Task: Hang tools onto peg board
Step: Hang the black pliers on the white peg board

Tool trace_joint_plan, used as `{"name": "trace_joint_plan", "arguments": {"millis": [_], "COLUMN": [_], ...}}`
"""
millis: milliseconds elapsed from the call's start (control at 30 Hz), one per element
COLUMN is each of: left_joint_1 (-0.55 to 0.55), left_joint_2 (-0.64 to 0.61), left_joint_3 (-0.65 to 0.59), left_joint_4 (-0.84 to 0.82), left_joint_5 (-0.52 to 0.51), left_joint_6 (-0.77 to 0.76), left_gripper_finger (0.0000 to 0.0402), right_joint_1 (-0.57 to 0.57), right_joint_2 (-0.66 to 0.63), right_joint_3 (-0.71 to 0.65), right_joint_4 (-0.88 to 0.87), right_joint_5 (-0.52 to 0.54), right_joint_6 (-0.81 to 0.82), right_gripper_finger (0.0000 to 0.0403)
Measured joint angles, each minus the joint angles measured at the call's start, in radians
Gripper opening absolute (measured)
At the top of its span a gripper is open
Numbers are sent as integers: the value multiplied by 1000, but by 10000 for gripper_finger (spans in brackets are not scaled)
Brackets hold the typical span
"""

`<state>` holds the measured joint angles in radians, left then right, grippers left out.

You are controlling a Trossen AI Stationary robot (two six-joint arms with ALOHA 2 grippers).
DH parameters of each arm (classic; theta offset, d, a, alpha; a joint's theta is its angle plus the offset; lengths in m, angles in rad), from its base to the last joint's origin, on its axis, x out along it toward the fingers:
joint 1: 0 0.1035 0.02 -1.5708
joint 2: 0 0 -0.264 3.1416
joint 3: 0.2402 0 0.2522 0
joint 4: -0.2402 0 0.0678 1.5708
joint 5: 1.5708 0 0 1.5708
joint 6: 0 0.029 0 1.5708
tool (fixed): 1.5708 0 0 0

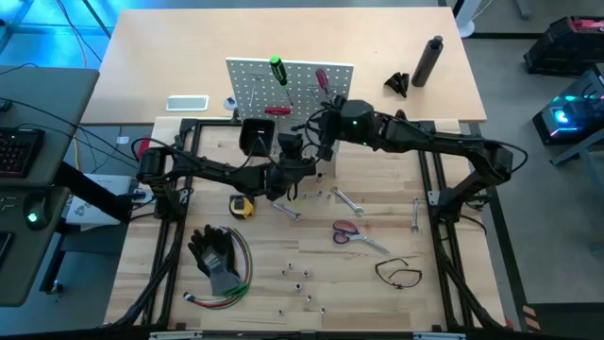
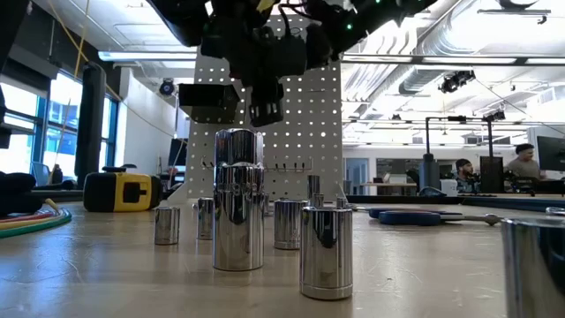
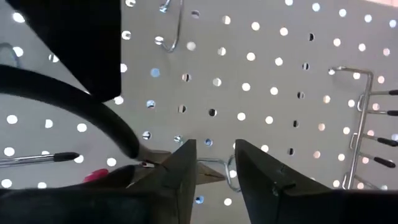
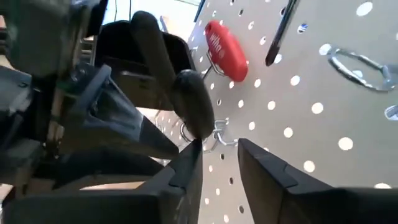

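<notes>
Both end effectors (image 3: 214,168) (image 4: 217,162) parted, noses at the peg board (image 1: 247,76), straddling wire hooks

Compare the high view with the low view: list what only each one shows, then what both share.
Only the high view: black gloves, the thin black loop, a green-handled screwdriver on the board. Only the low view: shiny upright metal cylinders in close-up, and people seated in the room behind. Both: the white perforated peg board, the yellow tape measure, and both arms at the board.
</notes>
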<state>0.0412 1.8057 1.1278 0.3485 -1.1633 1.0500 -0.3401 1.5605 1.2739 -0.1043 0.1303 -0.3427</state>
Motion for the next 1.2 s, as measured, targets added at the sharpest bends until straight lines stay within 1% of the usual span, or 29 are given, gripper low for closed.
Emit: {"name": "trace_joint_plan", "arguments": {"millis": [200, 300, 433, 667, 867, 967, 1100, 1200], "left_joint_1": [-28, -42, -60, -83, -103, -114, -129, -135], "left_joint_2": [2, -5, -36, -135, -238, -298, -368, -415], "left_joint_3": [0, 0, -1, -2, -2, -2, -2, -2], "left_joint_4": [-29, -78, -167, -358, -561, -647, -718, -743], "left_joint_5": [-7, -20, -22, -14, 42, 106, 178, 194], "left_joint_6": [-17, -45, -125, -301, -468, -542, -607, -623], "left_gripper_finger": [113, 113, 113, 113, 113, 113, 113, 113], "right_joint_1": [0, 3, 7, 22, 38, 40, 40, 40], "right_joint_2": [3, 3, 3, 3, 3, 2, 2, 2], "right_joint_3": [0, 0, 0, 0, 0, 0, 0, 0], "right_joint_4": [-10, -8, 2, 3, -2, -4, 4, 45], "right_joint_5": [-22, -28, -29, -35, -34, -35, -38, -41], "right_joint_6": [-7, -7, -15, -37, -59, -59, -57, -36], "right_gripper_finger": [103, 103, 103, 103, 103, 103, 103, 103]}}
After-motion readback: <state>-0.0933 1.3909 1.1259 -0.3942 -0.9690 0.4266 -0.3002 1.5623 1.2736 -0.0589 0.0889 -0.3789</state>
